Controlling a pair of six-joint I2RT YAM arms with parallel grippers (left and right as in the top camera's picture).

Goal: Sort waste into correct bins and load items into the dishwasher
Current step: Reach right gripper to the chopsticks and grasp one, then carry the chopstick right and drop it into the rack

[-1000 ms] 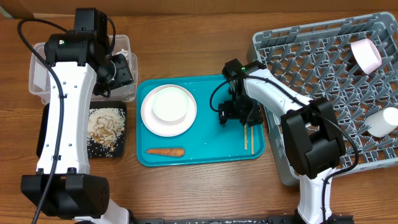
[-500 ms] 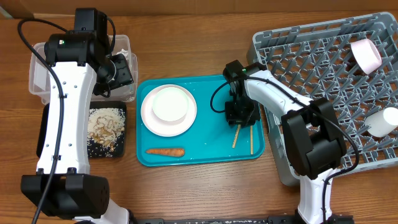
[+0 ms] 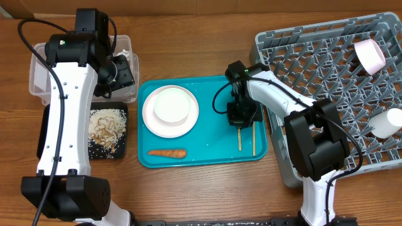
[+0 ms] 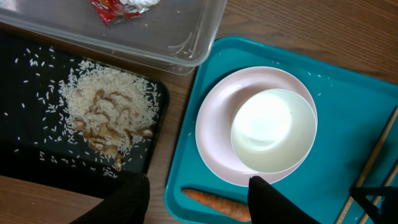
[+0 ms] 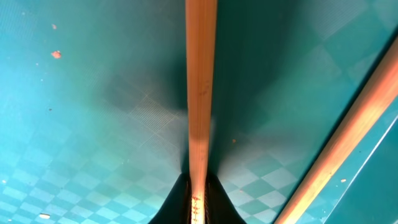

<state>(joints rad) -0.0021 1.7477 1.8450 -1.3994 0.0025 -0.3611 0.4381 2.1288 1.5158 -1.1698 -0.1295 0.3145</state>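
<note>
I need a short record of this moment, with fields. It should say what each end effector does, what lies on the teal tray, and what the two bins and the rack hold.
left end effector: open, holding nothing
right end effector: shut on a chopstick
teal tray: white bowl on round plate, carrot, second chopstick
black tray: rice scraps
clear tub: red wrapper
dish rack: pink bowl, white cup

Dish rack [image 3: 295, 56] — right side off-frame
</note>
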